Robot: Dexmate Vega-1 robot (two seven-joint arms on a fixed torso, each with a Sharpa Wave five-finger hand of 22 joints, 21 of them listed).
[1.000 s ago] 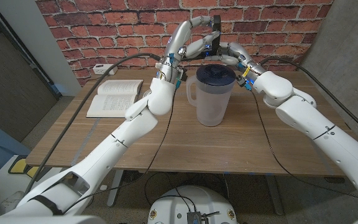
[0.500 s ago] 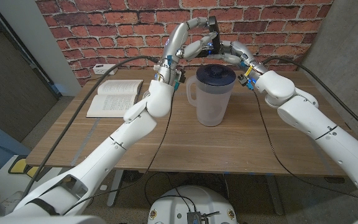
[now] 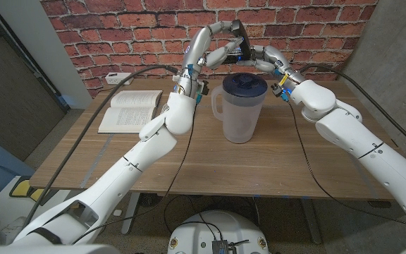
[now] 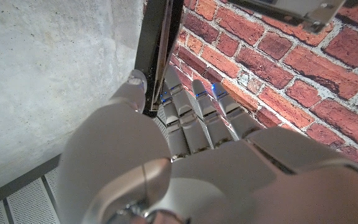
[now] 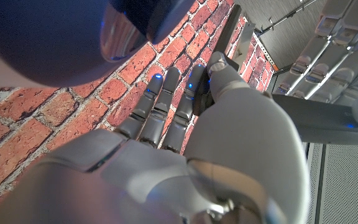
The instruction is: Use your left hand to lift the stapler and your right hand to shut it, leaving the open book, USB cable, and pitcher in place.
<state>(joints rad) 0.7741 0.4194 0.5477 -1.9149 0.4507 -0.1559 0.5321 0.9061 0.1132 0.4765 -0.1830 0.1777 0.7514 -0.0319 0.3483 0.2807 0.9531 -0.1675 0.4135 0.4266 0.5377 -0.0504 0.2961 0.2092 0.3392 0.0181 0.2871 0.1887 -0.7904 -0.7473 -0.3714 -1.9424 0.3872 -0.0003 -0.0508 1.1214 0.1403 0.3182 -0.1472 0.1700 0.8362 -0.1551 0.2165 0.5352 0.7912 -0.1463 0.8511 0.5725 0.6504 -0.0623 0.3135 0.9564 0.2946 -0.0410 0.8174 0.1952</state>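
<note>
We see the stapler [image 3: 240, 32] held up in the air above the pitcher [image 3: 242, 107], in front of the brick wall [image 3: 118, 28] and well clear of the bench [image 3: 189, 162]. The left hand [image 3: 213, 42] grips it, fingers curled over its top; in the left wrist view the dark body of the stapler [image 4: 157, 50] runs between the thumb and the fingers [image 4: 191, 118] of that hand [image 4: 185, 143]. The right hand [image 3: 258, 56] meets the stapler from the other side, and in the right wrist view its [image 5: 185, 118] thumb and fingers [image 5: 163, 106] are pressed on the dark piece [image 5: 219, 74]; we cannot tell how far the stapler is folded. The pitcher, clear with a dark blue lid, stands near the middle of the bench toward its far edge, directly under both hands. The open book [image 3: 130, 109] lies near the far left corner of the bench. A dark cable [image 3: 309, 152] crosses the bench on the right side; we cannot tell whether it is the USB cable.
</note>
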